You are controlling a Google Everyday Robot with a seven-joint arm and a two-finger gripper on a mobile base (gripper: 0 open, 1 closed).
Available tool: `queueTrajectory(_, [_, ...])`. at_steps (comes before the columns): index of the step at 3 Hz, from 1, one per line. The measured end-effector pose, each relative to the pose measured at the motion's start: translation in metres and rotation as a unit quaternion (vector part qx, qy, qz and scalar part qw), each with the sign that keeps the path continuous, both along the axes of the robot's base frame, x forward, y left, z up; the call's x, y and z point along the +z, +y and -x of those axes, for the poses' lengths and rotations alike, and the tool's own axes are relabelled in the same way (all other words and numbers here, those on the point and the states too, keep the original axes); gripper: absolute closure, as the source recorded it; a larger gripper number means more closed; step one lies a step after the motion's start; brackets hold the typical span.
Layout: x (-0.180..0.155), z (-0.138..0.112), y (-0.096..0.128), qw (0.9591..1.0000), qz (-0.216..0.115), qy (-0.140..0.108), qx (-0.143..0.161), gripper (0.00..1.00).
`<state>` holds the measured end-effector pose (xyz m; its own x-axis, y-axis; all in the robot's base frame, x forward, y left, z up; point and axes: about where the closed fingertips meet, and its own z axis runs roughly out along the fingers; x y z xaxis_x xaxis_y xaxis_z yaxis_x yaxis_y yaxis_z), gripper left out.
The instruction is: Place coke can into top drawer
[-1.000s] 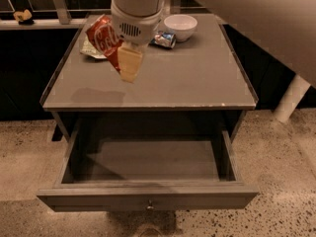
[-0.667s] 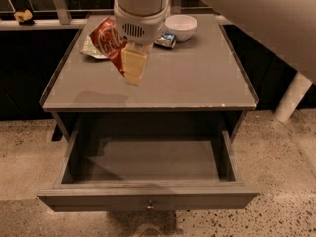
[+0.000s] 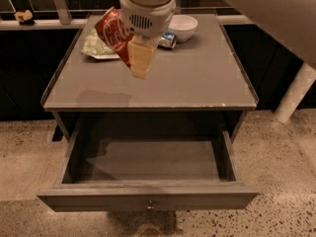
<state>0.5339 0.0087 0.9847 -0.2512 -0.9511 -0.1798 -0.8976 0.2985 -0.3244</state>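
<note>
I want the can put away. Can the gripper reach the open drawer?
Probably yes: the gripper, shut on the coke can, hangs above the table top, and the top drawer stands open below, nothing blocking it.

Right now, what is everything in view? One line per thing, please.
coke can: one, red, tilted, held above the table's back left.
drawer: one, grey-brown, pulled open under the tabletop.
table: one, grey top, centre.
bowl: one, white, back of the table.
blue can: one, blue and silver, lying beside the bowl.
packet: one, pale green-white, back left, partly behind the coke can.
small item: one, tan, on the far-left ledge; cannot tell what it is.
post: one, white, right of the table.
floor: speckled beige.
gripper: one, cream fingers, over the table's back centre, shut on the coke can.
arm: one, pale, upper right.
</note>
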Motion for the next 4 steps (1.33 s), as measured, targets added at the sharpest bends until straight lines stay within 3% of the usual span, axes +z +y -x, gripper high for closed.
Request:
queueTrajectory(2, [0.068,0.009,-0.078,0.9940,0.037,-0.069,-0.077,1.00])
queueTrajectory(3, [0.078,0.016,-0.117,0.9897,0.037,-0.082,-0.111,1.00])
queueTrajectory(4, [0.062,0.024,-0.153,0.9871,0.022,-0.072,-0.142,1.00])
